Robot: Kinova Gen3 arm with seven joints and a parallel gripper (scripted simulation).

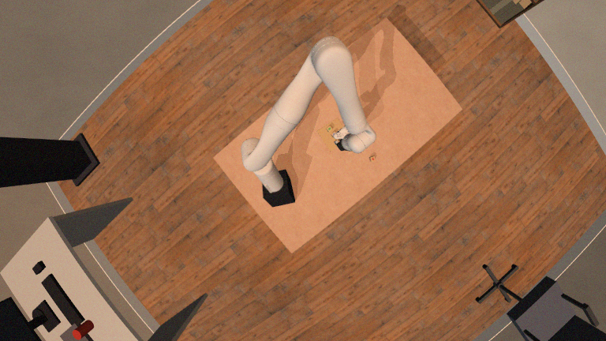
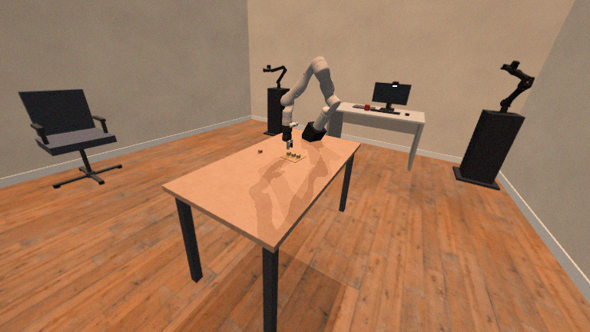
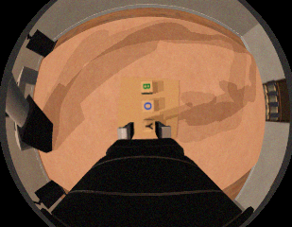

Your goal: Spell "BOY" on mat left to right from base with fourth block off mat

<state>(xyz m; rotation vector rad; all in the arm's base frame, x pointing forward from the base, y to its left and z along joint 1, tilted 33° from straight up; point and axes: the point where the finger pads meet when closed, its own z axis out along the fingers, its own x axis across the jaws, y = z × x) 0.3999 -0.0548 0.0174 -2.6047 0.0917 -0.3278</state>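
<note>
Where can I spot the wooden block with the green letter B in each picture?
Top view: on the tan mat, just above and left of the gripper; the wooden block with the green letter B.
Exterior view: probably the rightmost of three small blocks on the mat; its letter is unreadable.
Wrist view: above centre, farthest from the gripper.
Shared landmark: the thin tan mat.
</note>
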